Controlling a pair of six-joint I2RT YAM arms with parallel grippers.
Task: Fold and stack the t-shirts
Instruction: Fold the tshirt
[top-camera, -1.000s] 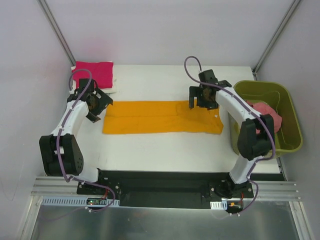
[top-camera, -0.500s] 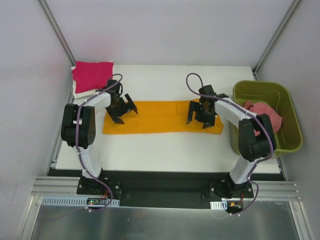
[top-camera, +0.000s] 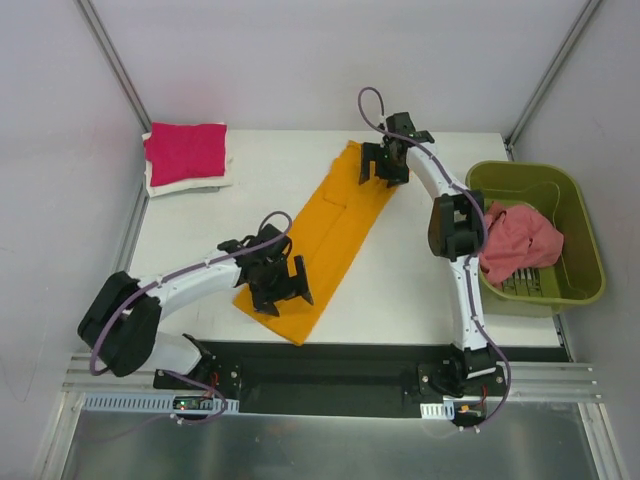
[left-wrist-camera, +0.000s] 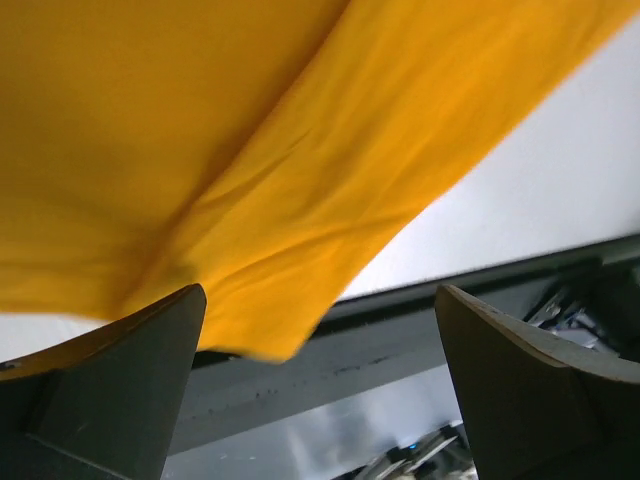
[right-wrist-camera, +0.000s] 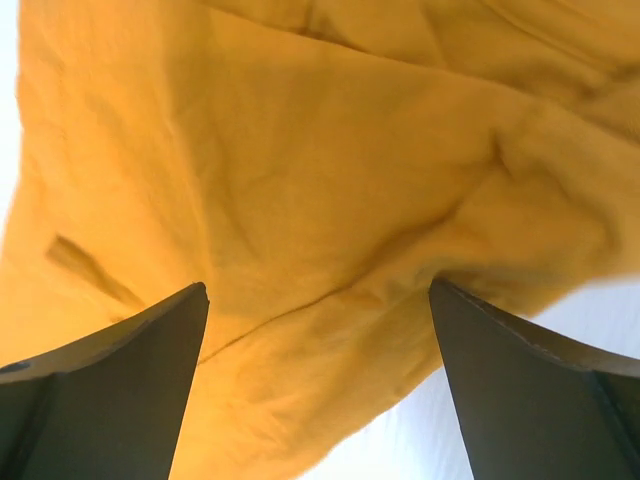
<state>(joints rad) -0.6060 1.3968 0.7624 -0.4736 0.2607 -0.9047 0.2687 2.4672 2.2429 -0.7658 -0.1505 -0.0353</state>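
Observation:
The orange-yellow t-shirt, folded into a long strip, lies diagonally from the table's far middle to its near edge. My left gripper is down on its near end, jaws wide open, with the cloth under the fingers and one corner over the table edge. At the far end my right gripper is also wide open, its fingers straddling wrinkled orange cloth. A folded magenta t-shirt sits on a folded white one at the far left corner. The salmon-pink t-shirt lies crumpled in the bin.
The olive-green bin stands at the table's right edge, beside the right arm. A black base plate runs along the near edge under the shirt's hanging corner. Frame posts rise at the two far corners.
The orange strip has swung from lying straight across the table to a steep diagonal. My left gripper moved toward the near edge, my right gripper toward the far edge. Both stayed open.

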